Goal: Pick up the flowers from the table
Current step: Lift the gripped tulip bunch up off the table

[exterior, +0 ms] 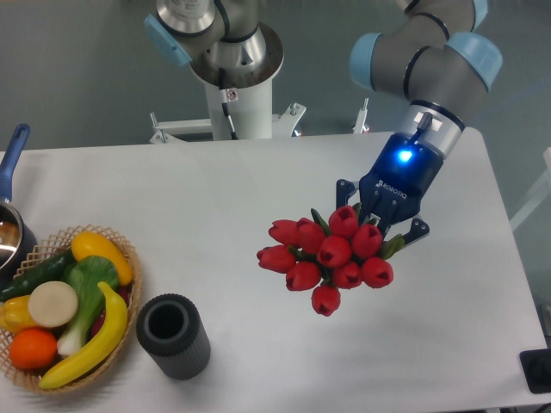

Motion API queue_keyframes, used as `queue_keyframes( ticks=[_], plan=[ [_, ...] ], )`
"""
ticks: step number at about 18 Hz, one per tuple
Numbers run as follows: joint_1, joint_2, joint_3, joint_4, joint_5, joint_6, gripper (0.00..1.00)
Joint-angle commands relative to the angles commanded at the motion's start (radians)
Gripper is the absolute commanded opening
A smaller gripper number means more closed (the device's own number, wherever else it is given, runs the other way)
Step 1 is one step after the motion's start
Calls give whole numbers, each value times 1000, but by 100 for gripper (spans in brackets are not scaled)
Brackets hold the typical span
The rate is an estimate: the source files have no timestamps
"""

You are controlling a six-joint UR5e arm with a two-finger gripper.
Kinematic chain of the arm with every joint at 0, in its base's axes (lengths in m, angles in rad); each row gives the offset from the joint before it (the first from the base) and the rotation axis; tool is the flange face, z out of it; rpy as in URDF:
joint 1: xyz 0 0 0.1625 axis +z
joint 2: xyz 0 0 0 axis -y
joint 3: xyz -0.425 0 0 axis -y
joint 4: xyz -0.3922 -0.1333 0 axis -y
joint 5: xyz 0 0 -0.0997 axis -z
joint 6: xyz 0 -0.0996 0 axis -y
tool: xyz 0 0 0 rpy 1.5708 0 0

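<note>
The flowers (327,256), a bunch of red tulips with green leaves, hang in the air above the white table (215,198), their heads pointing toward the camera. My gripper (380,225) is shut on the stems just behind the blooms, at the right centre of the view. The stems themselves are mostly hidden by the flower heads and the fingers.
A wicker basket (60,310) of fruit and vegetables sits at the front left. A dark cylindrical vase (174,335) stands beside it. A blue-handled pot (10,215) shows at the left edge. The robot base (232,77) rises at the back.
</note>
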Motion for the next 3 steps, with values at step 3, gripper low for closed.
queue_keyframes(
  ticks=[3],
  plan=[
    [0, 0, 5, 0, 0, 0, 29]
  ],
)
